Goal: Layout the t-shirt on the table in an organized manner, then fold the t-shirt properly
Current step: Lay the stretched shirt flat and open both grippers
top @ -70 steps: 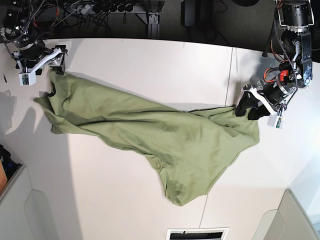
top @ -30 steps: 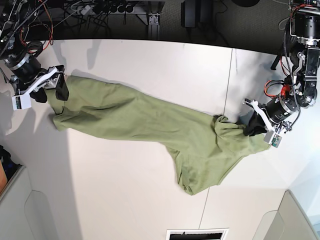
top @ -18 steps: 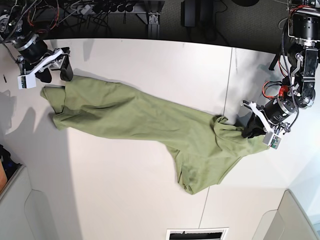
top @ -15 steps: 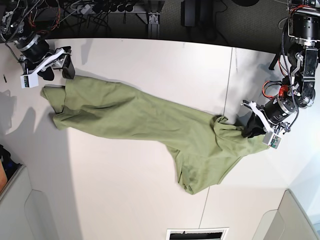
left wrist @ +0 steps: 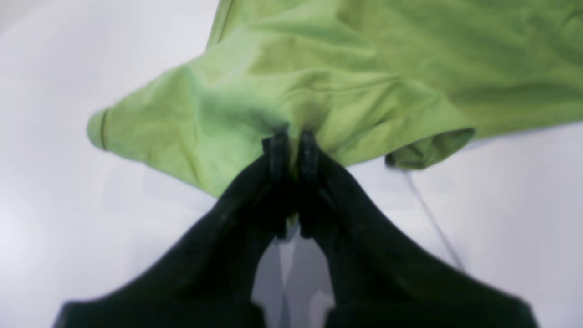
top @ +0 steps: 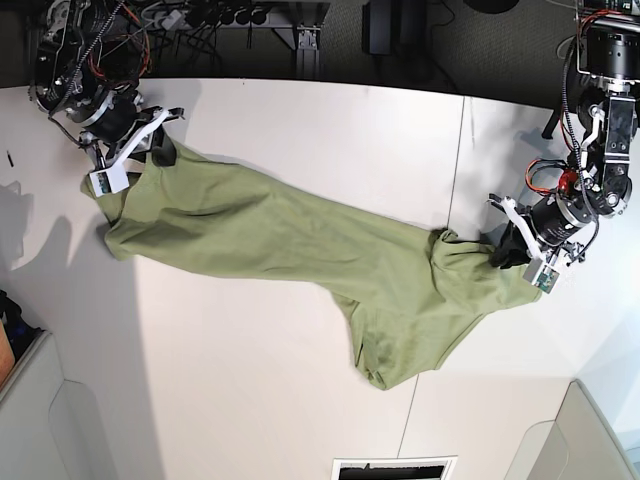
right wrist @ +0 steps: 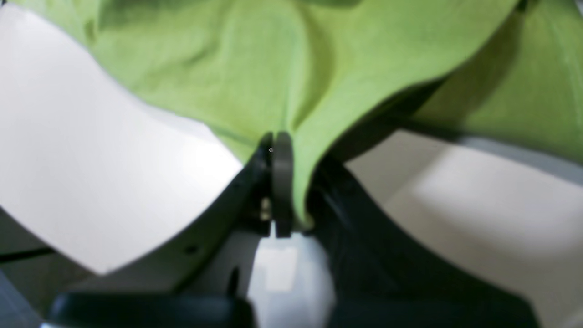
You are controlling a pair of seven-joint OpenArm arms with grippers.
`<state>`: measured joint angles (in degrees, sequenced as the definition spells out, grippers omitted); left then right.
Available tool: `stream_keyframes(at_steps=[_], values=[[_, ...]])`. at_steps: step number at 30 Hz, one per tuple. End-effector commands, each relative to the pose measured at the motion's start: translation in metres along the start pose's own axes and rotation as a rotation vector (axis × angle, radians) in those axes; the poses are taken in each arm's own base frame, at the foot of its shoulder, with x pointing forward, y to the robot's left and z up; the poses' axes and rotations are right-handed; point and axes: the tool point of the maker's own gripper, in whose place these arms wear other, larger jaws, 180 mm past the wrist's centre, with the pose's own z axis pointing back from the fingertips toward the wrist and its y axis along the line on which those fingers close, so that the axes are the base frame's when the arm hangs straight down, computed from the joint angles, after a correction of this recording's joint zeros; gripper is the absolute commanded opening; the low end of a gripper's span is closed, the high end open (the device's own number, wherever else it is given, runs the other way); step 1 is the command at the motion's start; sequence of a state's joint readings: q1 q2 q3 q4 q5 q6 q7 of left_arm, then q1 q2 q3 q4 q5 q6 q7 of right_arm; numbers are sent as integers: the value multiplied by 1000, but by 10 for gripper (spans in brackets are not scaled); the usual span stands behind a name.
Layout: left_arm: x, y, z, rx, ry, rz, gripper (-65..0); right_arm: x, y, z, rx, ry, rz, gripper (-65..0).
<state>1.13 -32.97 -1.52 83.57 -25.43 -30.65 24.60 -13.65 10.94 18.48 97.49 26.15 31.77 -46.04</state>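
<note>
White tabletop [top: 300,130]: t-shirt [top: 300,240] stretched betw. arms; left pincer [top: 512,250] & right pincer [top: 150,150] both clamped on cloth.

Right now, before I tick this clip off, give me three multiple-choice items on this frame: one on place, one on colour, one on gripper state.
1. Where does the t-shirt lie on the table?
A. Stretched between the two arms
B. Bunched in one corner
C. Hanging off the near edge

2. What colour is the t-shirt?
A. Navy
B. Olive green
C. White

3. How does the right gripper stand?
A. Wide open above the cloth
B. Shut on bare table
C. Shut on the t-shirt

Answers: 1 A, the cloth runs from the right gripper to the left gripper; 2 B, every view shows plain green; 3 C, fabric is pinched between its fingers in the right wrist view.
</note>
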Motion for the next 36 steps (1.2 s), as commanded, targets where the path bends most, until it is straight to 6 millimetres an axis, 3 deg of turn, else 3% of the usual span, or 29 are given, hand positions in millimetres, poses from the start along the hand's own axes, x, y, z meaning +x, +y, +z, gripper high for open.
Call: stream_keyframes(at_steps=[1, 4, 9, 16, 18, 20, 22, 24, 29, 34, 36], values=[[15, 20, 8, 40, -26, -26, -650, 6, -5, 10, -20, -15, 18, -650], [-1, 34, 20, 43, 81, -72, -650, 6, -12, 35, -56, -45, 28, -650], [-10, 14, 41, -117, 106, -124, -650, -7, -26, 74, -117, -29, 43, -650], [-24, 15, 53, -139, 188, -117, -650, -38, -27, 94, -124, 65, 43, -640], [-22, 13, 53, -150, 176, -98, -618, -39, -24, 94, -110, 62, 32, -447], [-18, 10, 52, -165, 157, -74, -505, -36, -24, 95, -111, 51, 35, -330], [-17, 8, 52, -171, 151, -65, -424, -29, -24, 96, -116, 22, 41, -323], [-16, 10, 53, -168, 147, -63, -403, -20, -28, 100, -134, -19, 45, -323], [10, 1, 59, -231, 50, 67, -403, 7, -57, 117, -241, -106, 53, -325], [52, -55, 65, -382, -61, 74, -403, 20, -85, 122, -333, -145, 52, -326], [72, -85, 67, -436, -141, 62, -404, 21, -94, 116, -333, -152, 27, -372]])
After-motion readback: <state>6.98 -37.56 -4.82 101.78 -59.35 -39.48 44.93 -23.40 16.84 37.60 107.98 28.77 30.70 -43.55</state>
